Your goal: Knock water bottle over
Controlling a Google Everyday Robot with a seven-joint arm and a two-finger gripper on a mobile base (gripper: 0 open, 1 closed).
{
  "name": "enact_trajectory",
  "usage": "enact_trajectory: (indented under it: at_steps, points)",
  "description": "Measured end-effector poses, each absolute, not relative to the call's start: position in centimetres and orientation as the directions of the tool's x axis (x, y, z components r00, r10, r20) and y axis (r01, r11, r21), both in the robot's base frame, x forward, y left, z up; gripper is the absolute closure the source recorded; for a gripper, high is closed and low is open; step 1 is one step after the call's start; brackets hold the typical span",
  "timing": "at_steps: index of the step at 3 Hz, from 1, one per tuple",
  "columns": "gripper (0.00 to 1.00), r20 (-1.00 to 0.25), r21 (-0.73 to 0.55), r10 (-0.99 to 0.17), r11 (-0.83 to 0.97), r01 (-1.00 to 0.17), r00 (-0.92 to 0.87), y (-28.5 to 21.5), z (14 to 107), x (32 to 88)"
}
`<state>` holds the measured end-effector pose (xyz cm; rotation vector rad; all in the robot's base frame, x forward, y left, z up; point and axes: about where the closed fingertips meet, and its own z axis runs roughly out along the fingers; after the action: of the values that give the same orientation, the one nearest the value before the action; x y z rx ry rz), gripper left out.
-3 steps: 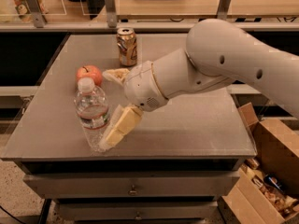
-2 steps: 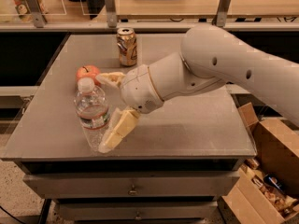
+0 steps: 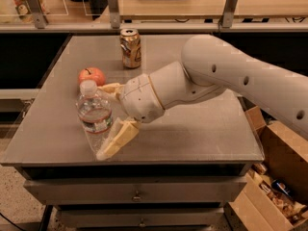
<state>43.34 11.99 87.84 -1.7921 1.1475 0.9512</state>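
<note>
- Now the water bottle (image 3: 94, 114) stands near the front-left corner of the worktop (image 3: 207, 134).
- The gripper (image 3: 103, 121) is just at its right, jaws wide, one behind the bottle, one before it.

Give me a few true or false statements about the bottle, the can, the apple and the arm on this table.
The water bottle lies flat on the table. False: it stands on its base.
The end effector is open, right beside the water bottle. True.
The gold soda can stands upright near the far edge of the table. True.
The apple sits on top of the gold soda can. False: it sits on the table, just behind the water bottle.
</note>
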Motion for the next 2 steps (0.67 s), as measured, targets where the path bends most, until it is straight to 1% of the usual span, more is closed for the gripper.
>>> enact_trajectory:
  at_steps: [2]
  points:
    - [0.63, -0.89, -0.207, -0.334, -0.312, -0.927, 0.311, 12.39, 87.13, 42.86]
